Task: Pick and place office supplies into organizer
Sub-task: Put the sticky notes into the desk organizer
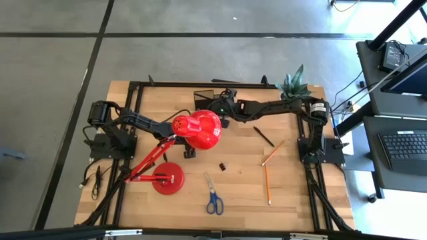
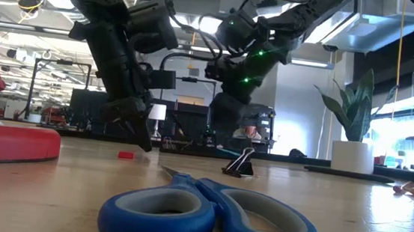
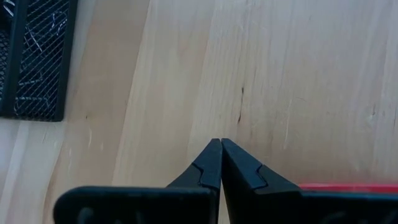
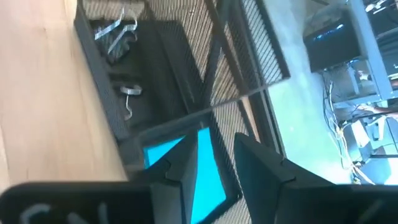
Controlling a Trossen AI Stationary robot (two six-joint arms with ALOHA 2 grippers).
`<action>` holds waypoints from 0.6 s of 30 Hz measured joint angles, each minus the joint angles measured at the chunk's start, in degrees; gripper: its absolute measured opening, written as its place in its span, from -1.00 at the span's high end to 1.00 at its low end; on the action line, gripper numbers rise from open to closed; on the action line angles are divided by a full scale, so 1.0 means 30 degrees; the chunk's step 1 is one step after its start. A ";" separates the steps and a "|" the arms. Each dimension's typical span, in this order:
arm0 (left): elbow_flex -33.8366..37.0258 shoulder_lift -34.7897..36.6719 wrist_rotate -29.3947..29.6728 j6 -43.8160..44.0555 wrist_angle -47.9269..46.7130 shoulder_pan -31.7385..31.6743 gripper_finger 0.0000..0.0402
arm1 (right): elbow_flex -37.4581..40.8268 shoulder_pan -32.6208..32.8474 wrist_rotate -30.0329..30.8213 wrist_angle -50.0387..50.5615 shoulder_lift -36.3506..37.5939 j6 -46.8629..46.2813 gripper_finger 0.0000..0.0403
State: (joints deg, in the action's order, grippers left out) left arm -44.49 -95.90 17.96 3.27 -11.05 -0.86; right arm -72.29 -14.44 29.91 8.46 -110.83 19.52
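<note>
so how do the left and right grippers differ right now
The left gripper has its fingers pressed shut with nothing between them, low over bare table. The right gripper is open above the mesh organizer, with a blue patch seen between its fingers. Both have dark pointed fingers.

2 dark, near-black jointed arms, matte shells with black cables looped along the links. The left gripper point(image 3: 221, 155) ends in 2 tapered black fingers point(image 3: 239, 168) with stepped inner edges. The right gripper point(image 4: 217, 168) has similar angular fingers. Small green lights glow on the right arm point(image 2: 257, 56).
</note>
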 joint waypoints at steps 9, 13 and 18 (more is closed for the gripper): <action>0.0000 0.0000 0.0001 0.0007 -0.0029 0.0000 0.98 | -0.0697 -0.0738 -0.4014 0.2349 0.0000 -0.1964 0.46; 0.0000 0.0000 0.0007 0.0076 -0.0036 0.0000 0.98 | -0.0700 -0.1488 -0.4415 0.2445 0.0000 -0.1935 0.46; 0.0000 0.0000 0.0006 0.0192 -0.0145 0.0005 0.98 | -0.0681 -0.2433 -0.5982 0.2653 0.0000 -0.1965 0.46</action>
State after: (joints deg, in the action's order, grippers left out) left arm -44.49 -95.90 17.97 3.84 -11.48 -0.85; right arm -74.33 -21.74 11.96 16.42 -110.83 13.63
